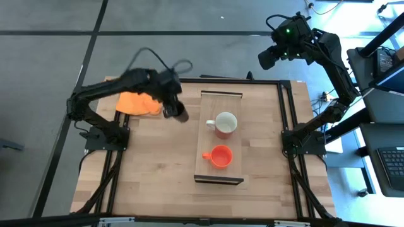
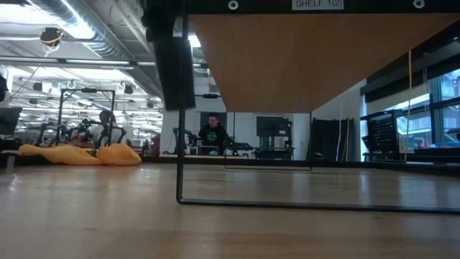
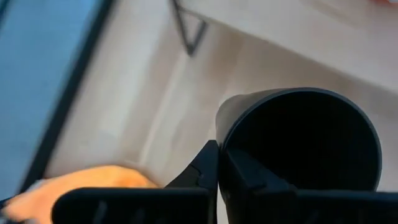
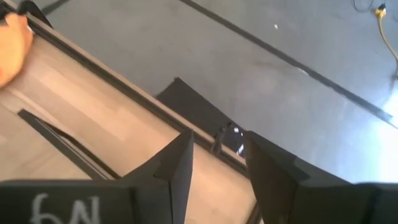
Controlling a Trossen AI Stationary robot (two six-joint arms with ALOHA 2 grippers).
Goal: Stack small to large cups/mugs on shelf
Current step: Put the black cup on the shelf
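Observation:
My left gripper (image 1: 172, 108) is shut on the black cup (image 1: 181, 115), held above the table just left of the shelf (image 1: 221, 99). The cup's open mouth faces the left wrist view (image 3: 301, 149). The shelf is a light board with dark brackets at both short ends. On it stand the white-and-red mug (image 1: 224, 124) in the middle and the orange mug (image 1: 220, 156) nearer the near end. My right gripper (image 4: 217, 165) is open and empty, raised beyond the table's far right corner (image 1: 266, 60). My left gripper holds the black cup by its rim wall (image 3: 221, 140). One finger (image 3: 202, 171) is outside the cup and the other (image 3: 249, 180) inside it. The cup is lifted clear of the table and hangs below the gripper in the low view (image 2: 175, 65).
An orange cloth (image 1: 139, 103) lies on the table's far left, behind my left gripper; it also shows in the low view (image 2: 79, 154). The shelf's near bracket (image 2: 180, 144) stands close to the low camera. A person (image 2: 212, 133) stands in the room beyond the table.

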